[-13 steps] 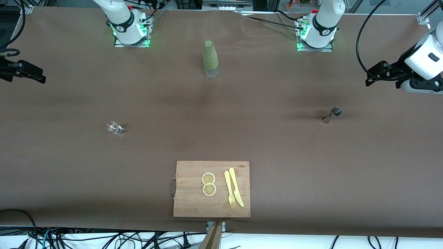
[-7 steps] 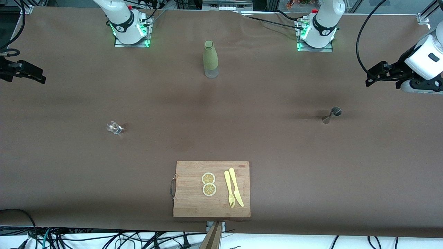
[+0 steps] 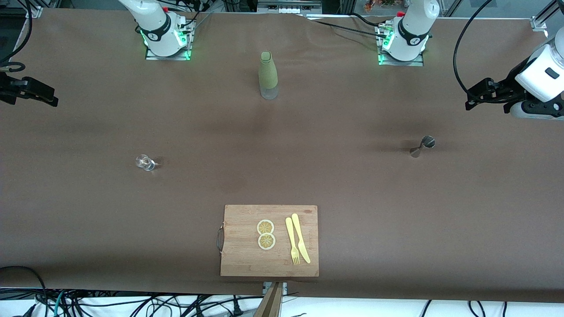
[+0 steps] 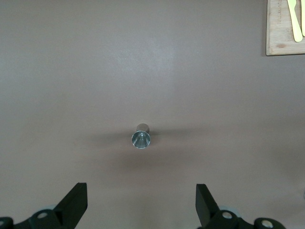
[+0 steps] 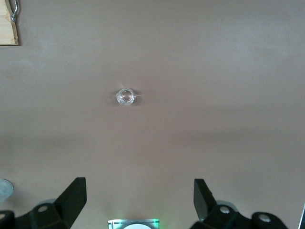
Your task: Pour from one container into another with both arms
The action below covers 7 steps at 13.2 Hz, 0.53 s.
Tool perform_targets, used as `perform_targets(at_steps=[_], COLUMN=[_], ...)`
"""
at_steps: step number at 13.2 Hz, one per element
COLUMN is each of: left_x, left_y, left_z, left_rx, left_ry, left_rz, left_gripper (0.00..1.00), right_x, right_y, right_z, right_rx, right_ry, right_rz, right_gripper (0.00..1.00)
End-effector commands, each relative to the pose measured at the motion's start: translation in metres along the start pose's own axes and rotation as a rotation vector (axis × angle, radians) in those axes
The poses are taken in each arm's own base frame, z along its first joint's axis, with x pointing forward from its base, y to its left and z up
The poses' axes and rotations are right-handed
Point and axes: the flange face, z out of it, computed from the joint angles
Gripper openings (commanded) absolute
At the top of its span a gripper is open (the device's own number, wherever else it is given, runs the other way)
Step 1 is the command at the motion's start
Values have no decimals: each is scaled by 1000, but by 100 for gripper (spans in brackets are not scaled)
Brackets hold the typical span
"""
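A green sleeved bottle stands upright between the two arm bases. A small clear glass stands toward the right arm's end of the table. A metal jigger stands toward the left arm's end. My left gripper hangs open and empty over the table's edge at its own end, apart from the jigger. At the other end my right gripper is also open and empty, high over the edge and away from the glass.
A wooden cutting board lies at the table's edge nearest the front camera, carrying two lemon slices, a yellow fork and a yellow knife. Brown cloth covers the table. Cables hang off the near edge.
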Motion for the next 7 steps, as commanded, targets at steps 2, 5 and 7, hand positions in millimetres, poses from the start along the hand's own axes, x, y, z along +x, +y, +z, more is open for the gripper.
perform_targets(at_steps=[2, 5, 7], left_x=[-3, -3, -4], left_y=[0, 0, 0], left_z=[-1, -1, -2], left_rx=[21, 21, 21], left_ry=[14, 14, 15], left_rz=[4, 4, 4], left_gripper=[100, 100, 100], right_x=[0, 0, -1], right_y=[0, 1, 1], right_z=[-3, -4, -5], right_rx=[15, 14, 13], right_ry=[9, 12, 12], right_rz=[7, 7, 7], right_gripper=[100, 100, 100])
